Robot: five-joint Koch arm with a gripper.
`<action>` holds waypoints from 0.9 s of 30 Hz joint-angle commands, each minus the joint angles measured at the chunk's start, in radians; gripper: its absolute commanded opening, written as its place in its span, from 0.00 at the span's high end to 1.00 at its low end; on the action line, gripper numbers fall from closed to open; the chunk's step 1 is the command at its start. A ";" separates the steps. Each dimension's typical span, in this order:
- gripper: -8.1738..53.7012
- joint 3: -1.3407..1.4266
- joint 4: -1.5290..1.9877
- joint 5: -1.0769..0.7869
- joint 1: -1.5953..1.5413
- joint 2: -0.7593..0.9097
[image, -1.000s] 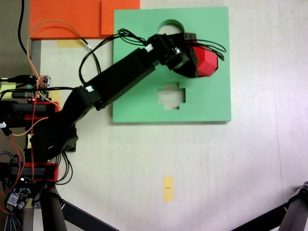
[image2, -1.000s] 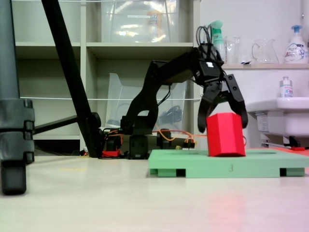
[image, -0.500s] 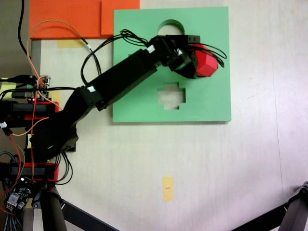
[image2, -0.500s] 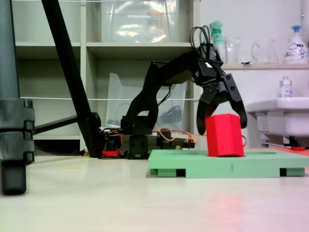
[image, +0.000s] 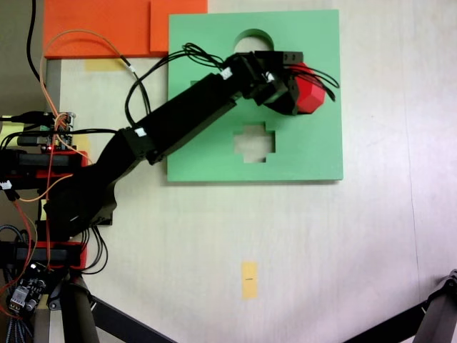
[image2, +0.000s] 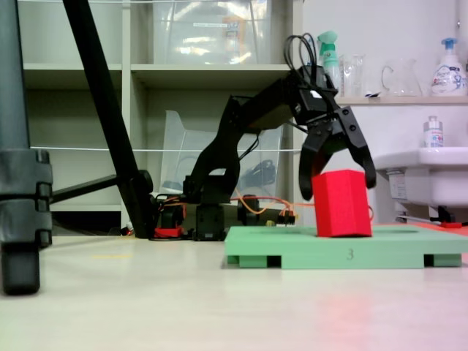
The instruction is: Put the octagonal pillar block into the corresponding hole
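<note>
The red octagonal pillar block (image: pixel 313 94) (image2: pixel 341 205) stands upright on the right half of the green foam board (image: pixel 314 153) (image2: pixel 292 248). My gripper (image: pixel 295 80) (image2: pixel 338 189) is open. Its black jaws hang spread over the block's top, one on each side, with a thin gap to the red faces in the low side view. The corresponding hole is hidden beneath the block and gripper. I cannot tell whether the block's foot sits in it or on the board's surface.
The board also has a round cutout (image: pixel 253 39) at its far edge and a cross-shaped cutout (image: pixel 254 141) below the arm. Orange foam sheets (image: pixel 100 27) lie at the top left. Tripod legs (image: pixel 78 314) (image2: pixel 110 124) stand near the front.
The block stayed upright in about the same spot. The gripper kept about the same height while staying spread around it.
</note>
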 commanded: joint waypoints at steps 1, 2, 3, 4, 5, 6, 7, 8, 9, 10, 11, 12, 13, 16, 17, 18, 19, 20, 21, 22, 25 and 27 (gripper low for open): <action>0.53 -0.058 -0.005 0.009 -0.008 0.020; 0.53 -0.058 0.000 0.011 -0.012 0.026; 0.53 -0.058 0.006 0.011 -0.015 0.029; 0.53 -0.058 0.011 0.012 -0.017 0.031; 0.53 -0.058 0.017 0.012 -0.018 0.032; 0.53 -0.058 0.026 0.012 -0.020 0.032; 0.53 -0.058 0.035 0.012 -0.023 0.032; 0.53 -0.058 0.049 0.012 -0.028 0.032; 0.53 -0.058 0.060 0.012 -0.031 0.035; 0.53 -0.058 0.077 0.012 -0.037 0.041; 0.53 -0.058 0.081 0.012 -0.040 0.046; 0.53 -0.058 0.084 0.012 -0.044 0.052; 0.53 -0.058 0.086 0.012 -0.046 0.058; 0.53 -0.058 0.091 0.014 -0.048 0.064; 0.54 -0.058 0.092 0.014 -0.048 0.066; 0.54 -0.058 0.092 0.014 -0.048 0.066; 0.54 -0.058 0.092 0.014 -0.048 0.066; 0.54 -0.058 0.091 0.014 -0.046 0.063; 0.54 -0.060 0.091 0.012 -0.046 0.055; 0.54 -0.058 0.091 0.011 -0.046 0.051; 0.54 -0.058 0.089 -0.037 -0.048 0.043; 0.54 -0.058 0.089 -0.080 -0.049 0.044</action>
